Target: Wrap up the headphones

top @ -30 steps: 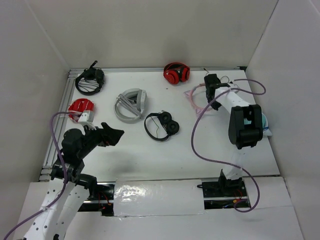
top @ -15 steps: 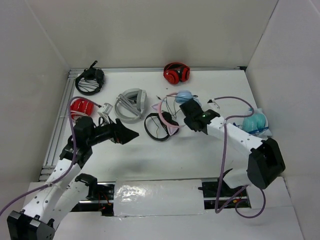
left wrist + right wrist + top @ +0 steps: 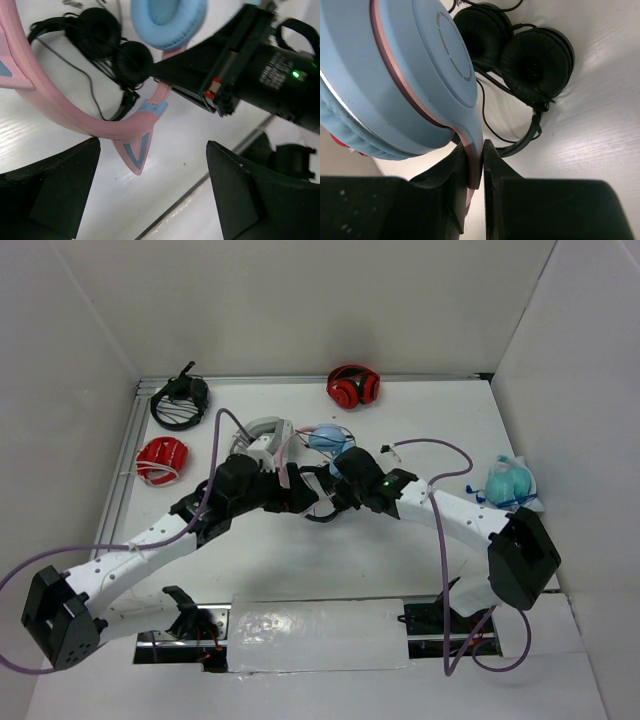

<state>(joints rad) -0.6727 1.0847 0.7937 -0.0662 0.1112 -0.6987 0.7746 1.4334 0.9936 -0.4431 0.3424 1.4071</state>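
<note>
Right hand (image 3: 475,152): clamped on the thin arm just below one light-blue ear cup of the headphones (image 3: 395,75).
Left hand (image 3: 152,150): jaws spread wide, gripping nothing, hovering close over the pink headband (image 3: 75,122) and one cat ear.
Headphones' place: held near the middle of the desk (image 3: 430,430), between the two hands, over the small black on-ear pair (image 3: 115,45).
Far edge: red headphones (image 3: 352,386).

Right gripper (image 3: 474,172) pinching the headphones (image 3: 375,95)
Its jaws clamp the stem under the blue ear cup (image 3: 427,55); a black pair (image 3: 532,62) lies on the table (image 3: 600,130) beyond.
</note>
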